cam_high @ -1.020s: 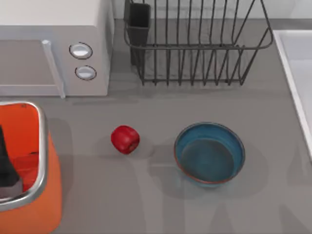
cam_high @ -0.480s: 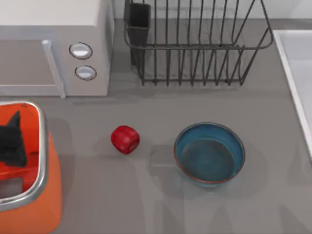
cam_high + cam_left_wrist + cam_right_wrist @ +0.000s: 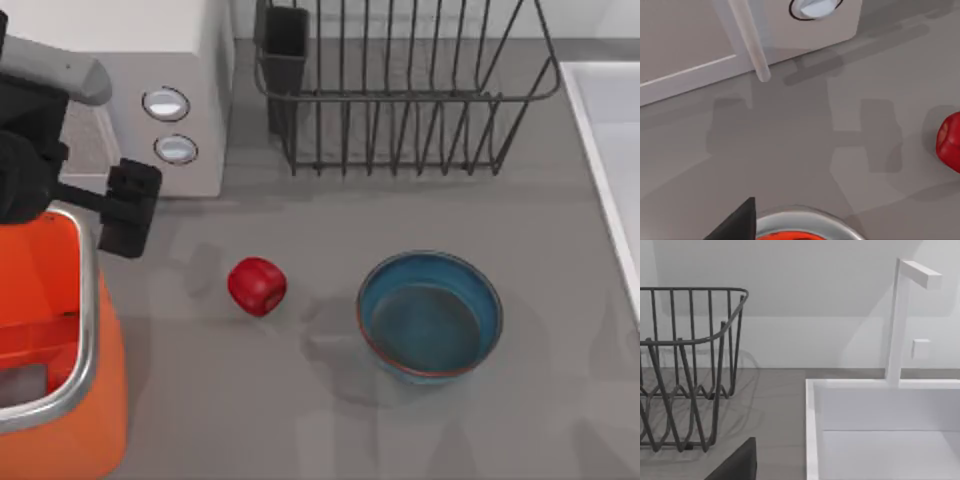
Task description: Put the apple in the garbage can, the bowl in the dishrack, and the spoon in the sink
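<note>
Left gripper (image 3: 125, 215) risen — beside garbage can (image 3: 85, 300)

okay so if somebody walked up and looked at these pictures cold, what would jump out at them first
Probably the large orange garbage can with a shiny silver rim at the table's left edge, with the black left gripper hanging above its far corner, in front of the white microwave with two round knobs. Next, the small glossy red apple mid-table, apart from the round blue glazed bowl on its right, which sits empty in front of the dark grey wire dishrack.
</note>
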You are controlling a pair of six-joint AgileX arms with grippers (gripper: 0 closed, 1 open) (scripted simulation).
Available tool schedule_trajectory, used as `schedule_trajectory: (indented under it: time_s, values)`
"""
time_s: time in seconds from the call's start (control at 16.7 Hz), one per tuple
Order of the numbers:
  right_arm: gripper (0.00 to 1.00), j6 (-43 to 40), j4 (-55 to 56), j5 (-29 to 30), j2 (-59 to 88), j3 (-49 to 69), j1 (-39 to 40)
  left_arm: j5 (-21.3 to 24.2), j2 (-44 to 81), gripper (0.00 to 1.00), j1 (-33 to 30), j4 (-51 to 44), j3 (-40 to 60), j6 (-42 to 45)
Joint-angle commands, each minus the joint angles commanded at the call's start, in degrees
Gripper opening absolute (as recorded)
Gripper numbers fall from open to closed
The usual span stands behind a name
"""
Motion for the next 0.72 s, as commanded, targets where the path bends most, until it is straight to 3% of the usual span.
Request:
schedule_trajectory:
  time_s: [0.42,0.72]
  values:
    - [1.0,0.0,0.0,0.0,0.0,0.0,0.0,-0.47,35.85,1.0,-9.54,-20.25,28.99,1.98]
    - [1.0,0.0,0.0,0.0,0.0,0.0,0.0,-0.72,53.11,1.0,-14.11,-29.99,42.82,2.94]
